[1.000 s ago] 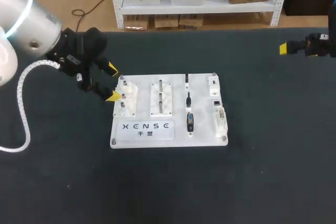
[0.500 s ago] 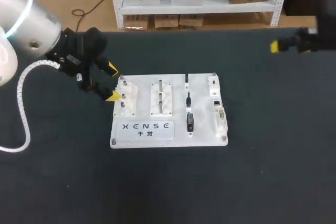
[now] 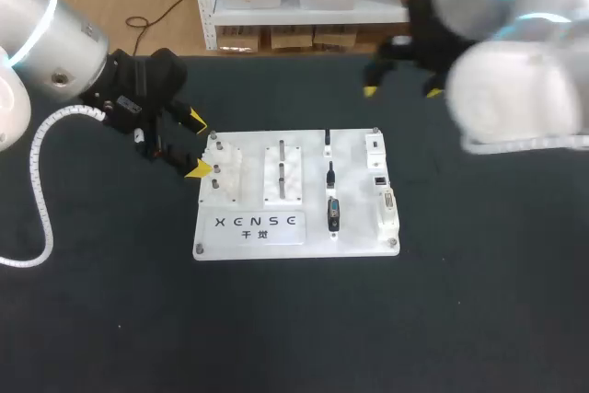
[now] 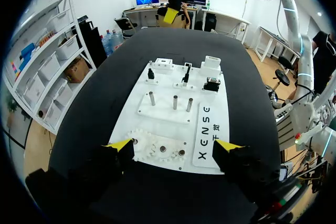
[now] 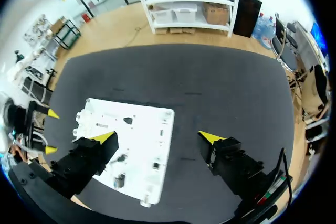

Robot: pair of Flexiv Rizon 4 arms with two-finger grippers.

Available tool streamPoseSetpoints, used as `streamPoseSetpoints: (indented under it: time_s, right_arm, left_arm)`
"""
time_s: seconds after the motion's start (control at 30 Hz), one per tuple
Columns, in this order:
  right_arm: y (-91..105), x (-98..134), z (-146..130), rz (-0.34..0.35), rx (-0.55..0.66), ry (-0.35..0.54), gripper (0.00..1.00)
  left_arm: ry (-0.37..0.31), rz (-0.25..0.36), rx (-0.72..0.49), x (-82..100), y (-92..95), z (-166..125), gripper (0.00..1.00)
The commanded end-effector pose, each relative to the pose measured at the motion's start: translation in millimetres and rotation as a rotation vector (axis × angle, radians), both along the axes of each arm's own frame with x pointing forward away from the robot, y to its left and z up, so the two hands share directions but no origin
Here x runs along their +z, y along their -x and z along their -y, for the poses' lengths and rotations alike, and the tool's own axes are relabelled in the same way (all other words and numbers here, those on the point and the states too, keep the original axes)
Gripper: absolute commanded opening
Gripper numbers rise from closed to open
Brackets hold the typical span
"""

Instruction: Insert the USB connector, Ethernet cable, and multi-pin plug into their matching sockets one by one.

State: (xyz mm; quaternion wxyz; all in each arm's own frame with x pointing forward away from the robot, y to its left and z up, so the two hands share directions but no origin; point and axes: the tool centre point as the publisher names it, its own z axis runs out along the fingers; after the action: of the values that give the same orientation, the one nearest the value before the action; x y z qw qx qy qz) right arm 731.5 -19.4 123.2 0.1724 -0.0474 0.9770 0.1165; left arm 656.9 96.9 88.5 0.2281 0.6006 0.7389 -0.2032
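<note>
L gripper point(image 3: 197, 144): spread, empty — by board point(image 3: 294, 238) edge, prob. to brace it.
R gripper point(image 5: 157, 138): spread, empty — high beyond board, ready for plugs point(image 3: 333, 213).

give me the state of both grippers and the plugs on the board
left gripper, fingers open, empty
right gripper, fingers open, empty
multi-pin plug, unplugged, lying on the board
middle plug, unplugged, on the board
far plug, unplugged, on the board
multi-pin socket, empty

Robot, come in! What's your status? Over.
Left tool open, empty, at the board's gear edge. Right tool open, empty, hovering near its far edge. Multi-pin plug on the board, ungrasped. Nothing blocking it.
</note>
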Motion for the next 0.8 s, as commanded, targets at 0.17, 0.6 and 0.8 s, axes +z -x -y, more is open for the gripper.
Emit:
streamPoseSetpoints:
  time_s: [0.17, 0.6, 0.8]
  right_arm:
    - [-31.6, -46, -69, -0.065, -0.154, 0.316, 1.0]
    - [-29.7, -75, -76, -0.163, -0.231, 0.254, 1.0]
    - [-24.3, -78, -76, -0.179, -0.218, 0.216, 1.0]
  left_arm:
    - [0.0, 0.001, 0.0, -0.2, 0.5, 0, 1.0]
    - [0.0, 0.001, 0.0, -0.2, 0.5, 0, 1.0]
    - [0.0, 0.001, 0.0, -0.2, 0.5, 0, 1.0]
